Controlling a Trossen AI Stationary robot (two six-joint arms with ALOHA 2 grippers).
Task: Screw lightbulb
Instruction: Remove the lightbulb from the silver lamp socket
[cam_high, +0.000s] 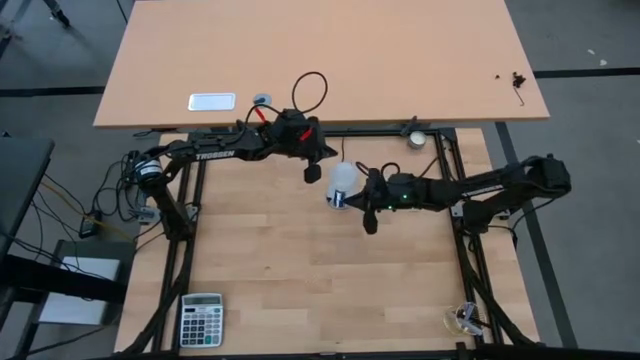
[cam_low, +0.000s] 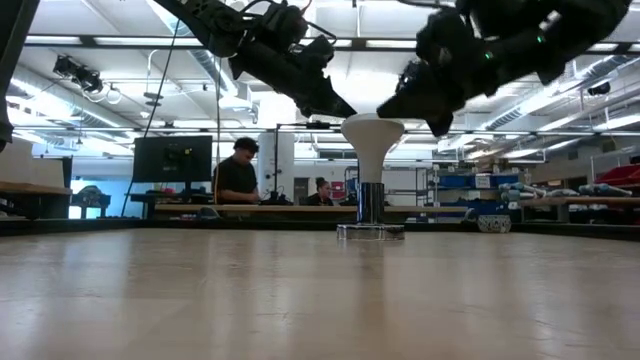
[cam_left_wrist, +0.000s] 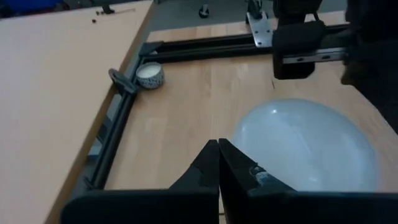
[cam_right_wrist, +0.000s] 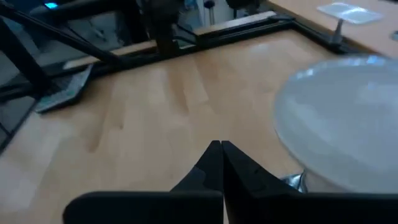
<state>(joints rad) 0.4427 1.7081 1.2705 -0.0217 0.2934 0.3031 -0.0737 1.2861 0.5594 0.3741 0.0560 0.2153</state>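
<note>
The lightbulb (cam_high: 343, 180) stands upright near the middle of the worktop (cam_high: 300, 280), its white dome on top and its narrow neck set down into a silvery socket base (cam_low: 370, 231), as the low view shows. From above, only the round white dome is seen, with a bit of metal at its 7 o'clock edge.

The left gripper (cam_high: 312, 172) hangs just beside the bulb at about its 10 o'clock, raised above the worktop and not touching the dome. In the left wrist view its two dark fingers (cam_left_wrist: 202, 171) are pressed together with nothing between them, and the dome fills the space just beyond them.

The right gripper (cam_high: 370, 222) hangs near the bulb at about 4 o'clock, also clear of it. The right wrist view shows its fingers (cam_right_wrist: 205, 165) closed against each other, empty, with the dome close by.

A small round white dish (cam_high: 416, 139) sits at the worktop's far edge, toward 1 o'clock from the bulb. A calculator (cam_high: 202, 319) lies at the near left corner.
</note>
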